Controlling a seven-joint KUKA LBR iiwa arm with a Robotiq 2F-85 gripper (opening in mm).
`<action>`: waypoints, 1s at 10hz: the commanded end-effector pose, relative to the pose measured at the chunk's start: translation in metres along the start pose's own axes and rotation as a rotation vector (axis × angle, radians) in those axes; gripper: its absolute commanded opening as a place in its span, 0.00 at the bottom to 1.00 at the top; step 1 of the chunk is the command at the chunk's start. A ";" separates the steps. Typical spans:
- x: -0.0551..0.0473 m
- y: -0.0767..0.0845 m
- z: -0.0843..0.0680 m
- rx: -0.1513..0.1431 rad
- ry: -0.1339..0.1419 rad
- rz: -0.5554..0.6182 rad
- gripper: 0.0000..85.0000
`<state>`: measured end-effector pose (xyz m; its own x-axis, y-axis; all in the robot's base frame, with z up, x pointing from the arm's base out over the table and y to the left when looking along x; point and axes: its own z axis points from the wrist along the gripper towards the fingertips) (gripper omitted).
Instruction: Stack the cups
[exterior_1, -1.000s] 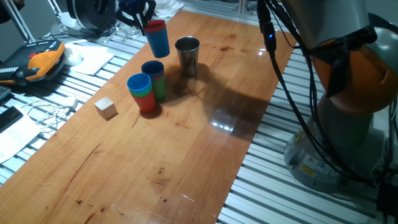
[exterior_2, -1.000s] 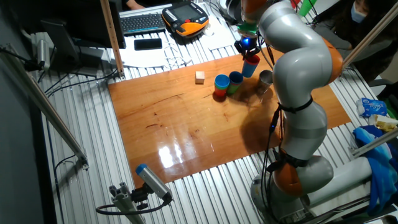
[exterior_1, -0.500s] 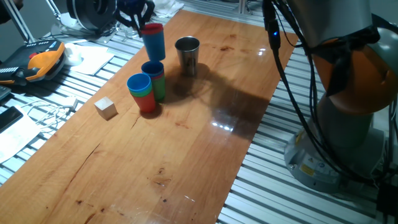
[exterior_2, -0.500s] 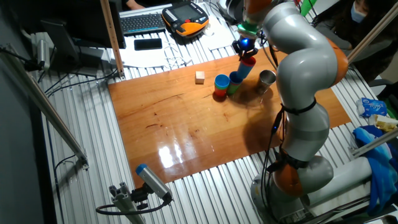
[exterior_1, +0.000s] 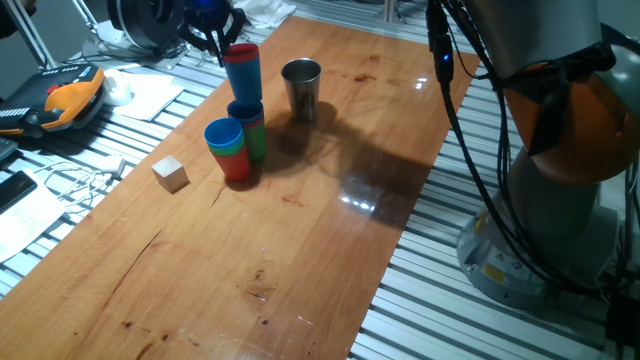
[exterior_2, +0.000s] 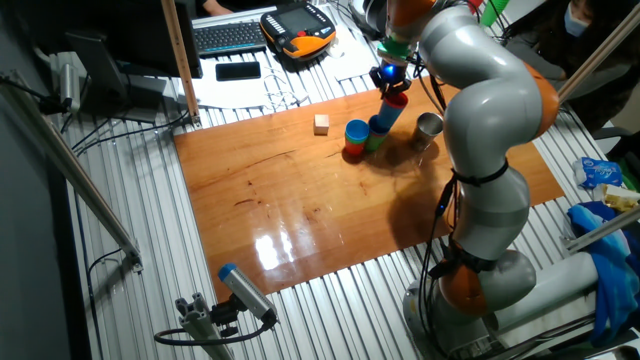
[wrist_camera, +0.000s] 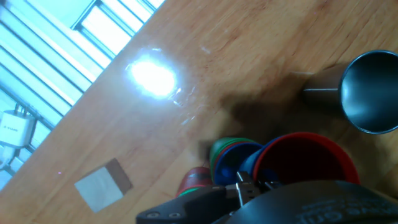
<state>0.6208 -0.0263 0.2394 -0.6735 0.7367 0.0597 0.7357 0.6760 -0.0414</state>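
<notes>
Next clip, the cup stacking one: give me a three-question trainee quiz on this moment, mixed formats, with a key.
1. True or false: the steel cup stands inside a plastic stack.
2. What is the tool holding? A) the wooden cube B) the blue cup with a red rim C) nothing
3. Fill in: the held cup sits over the stack with the ___ cup at its base.

Key: 1 false; 2 B; 3 green.

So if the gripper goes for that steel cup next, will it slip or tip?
The steel cup looks polished and tapered, so the fingers may slide on it. It stands upright, alone, and taller than wide, so an off-centre nudge could probably tip it, and it would likely roll.
</notes>
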 end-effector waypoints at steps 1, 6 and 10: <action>0.001 0.003 0.003 0.000 -0.008 0.003 0.00; -0.002 0.006 0.028 -0.026 -0.035 0.012 0.00; 0.008 0.014 0.046 -0.042 -0.073 0.065 0.00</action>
<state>0.6223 -0.0102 0.1928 -0.6264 0.7792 -0.0189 0.7794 0.6265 -0.0027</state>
